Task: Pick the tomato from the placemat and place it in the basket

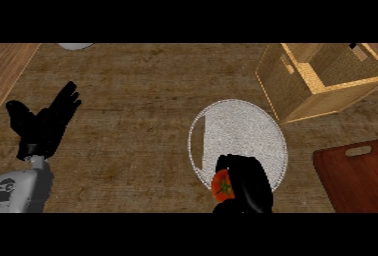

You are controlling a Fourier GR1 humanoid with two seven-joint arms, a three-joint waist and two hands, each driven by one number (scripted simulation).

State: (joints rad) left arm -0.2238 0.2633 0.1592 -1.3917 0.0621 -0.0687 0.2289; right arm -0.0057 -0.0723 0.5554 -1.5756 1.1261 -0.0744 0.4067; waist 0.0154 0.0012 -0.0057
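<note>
Two risks stand out from how things lie. The right hand [247, 182] is curled round the tomato [222, 186] at the near end of the round grey placemat [240, 132], close to the tabletop's [148, 85] near edge, and only the tomato's left side shows past the black fingers; whether it is lifted or resting on the mat cannot be told. Because the hold seems to wrap mostly one side of a smooth, round fruit, it could, in my judgement, roll or slip out toward the exposed left side once the hand rises. The second risk is the route: the wicker basket [291, 85] sits right beside the placemat, by the far right corner, with tall walls and a light wooden rim, so a low carry could clip that wall or rim and knock the tomato free (or nudge the basket). A release made before the hand is over the opening would probably drop the fruit on the mat or the tabletop beside the basket. The reddish cutting board [351, 177] at the right edge lies just off the path. The left hand [46, 122] rests open near the left edge, fingers straight.
</note>
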